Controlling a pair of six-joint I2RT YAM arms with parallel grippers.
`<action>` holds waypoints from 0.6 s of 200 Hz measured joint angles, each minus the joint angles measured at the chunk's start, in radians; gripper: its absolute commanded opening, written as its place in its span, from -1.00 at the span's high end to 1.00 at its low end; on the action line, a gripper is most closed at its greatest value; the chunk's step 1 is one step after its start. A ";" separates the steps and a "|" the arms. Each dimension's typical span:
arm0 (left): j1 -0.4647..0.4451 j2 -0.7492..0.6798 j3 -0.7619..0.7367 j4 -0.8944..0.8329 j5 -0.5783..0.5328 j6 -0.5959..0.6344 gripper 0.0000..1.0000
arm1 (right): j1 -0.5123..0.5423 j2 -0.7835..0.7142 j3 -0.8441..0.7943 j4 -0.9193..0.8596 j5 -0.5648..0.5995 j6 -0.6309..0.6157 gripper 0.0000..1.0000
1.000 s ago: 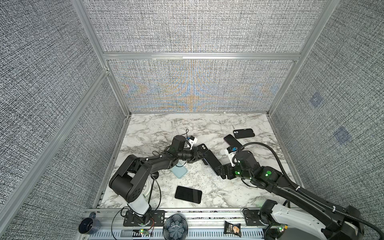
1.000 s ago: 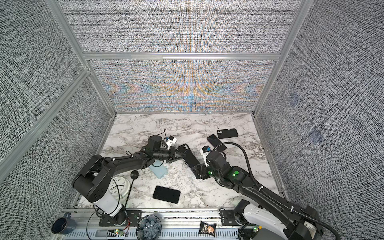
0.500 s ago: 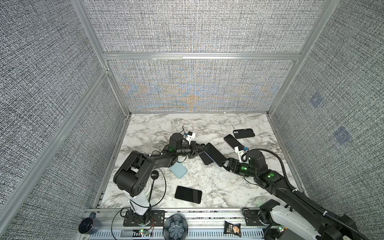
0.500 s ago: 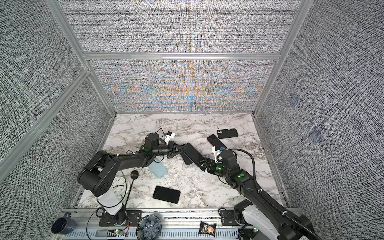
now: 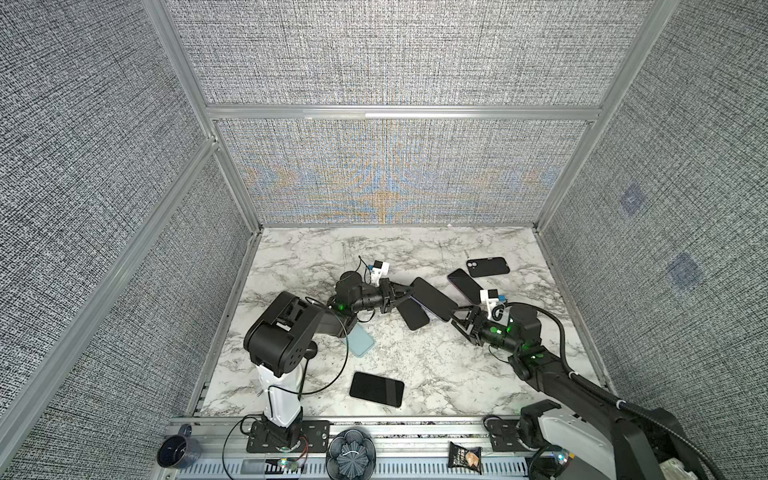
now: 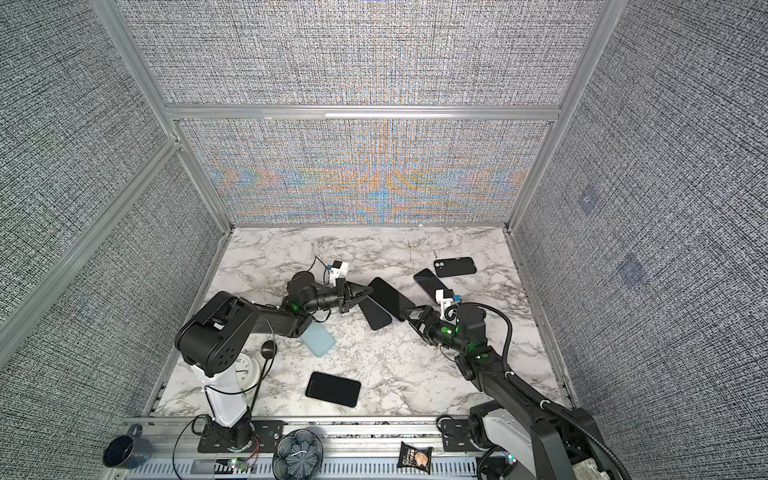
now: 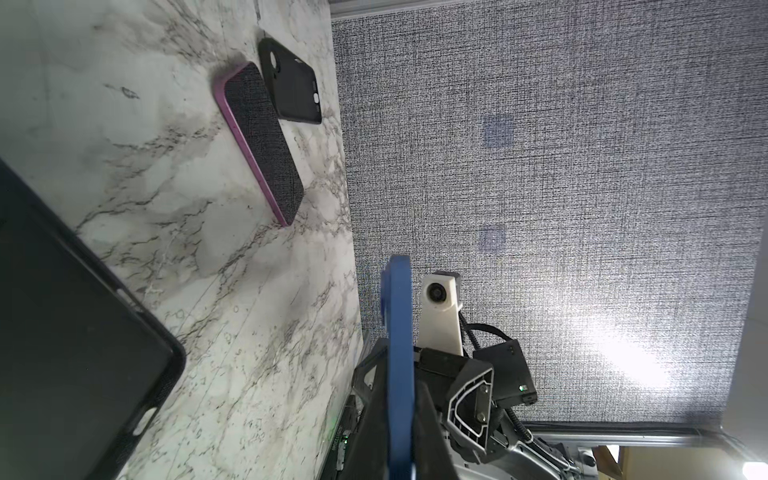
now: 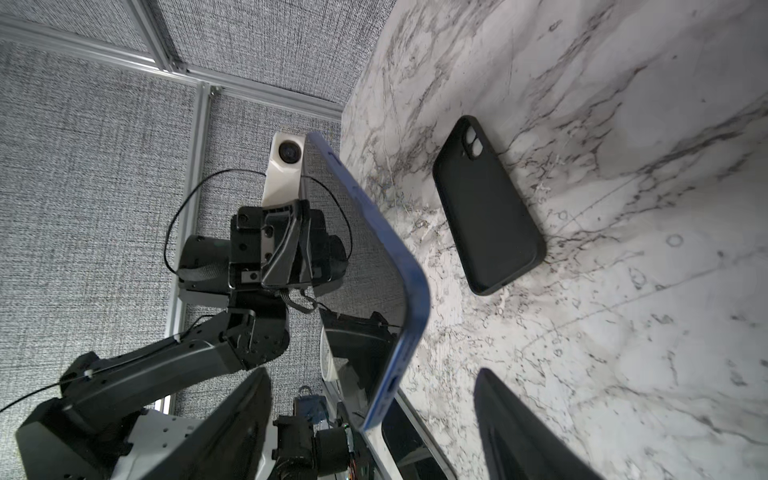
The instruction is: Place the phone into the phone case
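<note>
The step in hand looks like a two-arm regrasp of the phone (image 5: 432, 299) in the air, before it goes into the black case (image 5: 413, 316). The left fingers (image 5: 399, 292) are clamped on one end of the blue-edged phone and hold it tilted, clear of the surface (image 5: 415, 365), near the centre in both top views. The right fingers (image 8: 224, 436) stand wide apart on either side of the phone's other end. In the right wrist view a gap shows on both sides, so they grip nothing.

The black case lies flat on the surface just below and beside the raised phone, partly hidden under it in both top views. The left wrist view shows a raised rim around it, so its open side appears to face up. Its camera cutout is at the end farther from the right arm.

The next move likely calls for the right fingers to close on the free end without knocking the phone askew. Both arms would then turn the phone level and parallel to the case. Its camera end must meet the cutout end, one edge seating first and the rest pressed down.

A purple-edged phone (image 5: 465, 284) and a second black case (image 5: 486, 266) lie near, toward the right, and should stay untouched.
</note>
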 measured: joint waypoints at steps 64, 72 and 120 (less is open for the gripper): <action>0.000 0.002 -0.012 0.078 -0.001 -0.039 1.00 | -0.006 0.101 -0.005 0.235 0.027 0.080 -0.08; 0.000 0.003 -0.012 0.086 -0.001 -0.045 1.00 | -0.006 0.116 -0.007 0.259 0.028 0.089 -0.03; 0.000 0.021 -0.023 0.143 -0.008 -0.077 1.00 | -0.006 0.222 -0.034 0.443 0.032 0.157 0.33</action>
